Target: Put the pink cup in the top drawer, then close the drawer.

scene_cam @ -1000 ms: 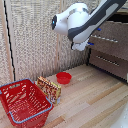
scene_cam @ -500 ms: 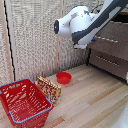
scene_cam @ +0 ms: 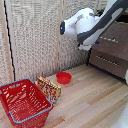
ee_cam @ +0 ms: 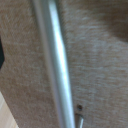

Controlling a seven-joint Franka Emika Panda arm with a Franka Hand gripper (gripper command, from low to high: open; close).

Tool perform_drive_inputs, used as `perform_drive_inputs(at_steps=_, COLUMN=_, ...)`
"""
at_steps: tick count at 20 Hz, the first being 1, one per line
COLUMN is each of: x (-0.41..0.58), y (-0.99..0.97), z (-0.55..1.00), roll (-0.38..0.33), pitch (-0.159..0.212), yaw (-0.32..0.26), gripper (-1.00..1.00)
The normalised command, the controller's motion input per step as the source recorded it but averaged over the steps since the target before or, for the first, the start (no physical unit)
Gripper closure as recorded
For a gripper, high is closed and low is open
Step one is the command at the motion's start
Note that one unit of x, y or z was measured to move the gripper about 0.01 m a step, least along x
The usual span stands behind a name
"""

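Note:
The white arm reaches across the exterior view's upper right to the dark brown dresser [scene_cam: 114, 50]. Its gripper [scene_cam: 93, 45] is against the front of the upper drawer [scene_cam: 116, 36] and is mostly hidden by the wrist, with only a bit of blue tip showing. I cannot tell whether it is open or shut. The wrist view is filled by a long silver bar handle [ee_cam: 56, 65] on a dark brown drawer front [ee_cam: 100, 60], very close and blurred. The pink cup is not in view.
A shallow red bowl [scene_cam: 63, 77] sits on the wooden floor before the slatted wall. A red wire-style basket [scene_cam: 22, 104] stands at the exterior view's lower left, with a patterned brown box [scene_cam: 49, 88] beside it. A lower drawer handle [scene_cam: 107, 60] shows.
The arm has shifted only slightly in front of the dresser. The bowl, basket and box have not moved.

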Motion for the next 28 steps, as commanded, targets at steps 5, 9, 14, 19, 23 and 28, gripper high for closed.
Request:
perform_drive_inputs(at_steps=5, x=0.0, y=-0.07, z=0.04, roll=-0.105, pitch=0.169, yaw=-0.026, gripper=1.0)
perform_drive_inputs(at_steps=9, x=-0.044, y=-0.01, z=0.13, roll=-0.121, pitch=0.069, yaw=-0.096, gripper=1.0)
perform_drive_inputs(at_steps=14, x=-0.051, y=-0.04, z=0.19, roll=-0.141, pitch=0.037, yaw=-0.107, gripper=1.0)
perform_drive_inputs(at_steps=19, x=0.105, y=-0.51, z=0.27, roll=-0.114, pitch=-0.005, yaw=-0.022, gripper=1.0)
perform_drive_inputs(at_steps=23, x=0.001, y=-0.85, z=0.44, roll=-0.059, pitch=-0.001, yaw=0.0, gripper=1.0)
perform_drive_inputs(at_steps=28, x=-0.11, y=-0.78, z=0.56, roll=-0.074, pitch=-0.041, yaw=0.027, gripper=1.0)
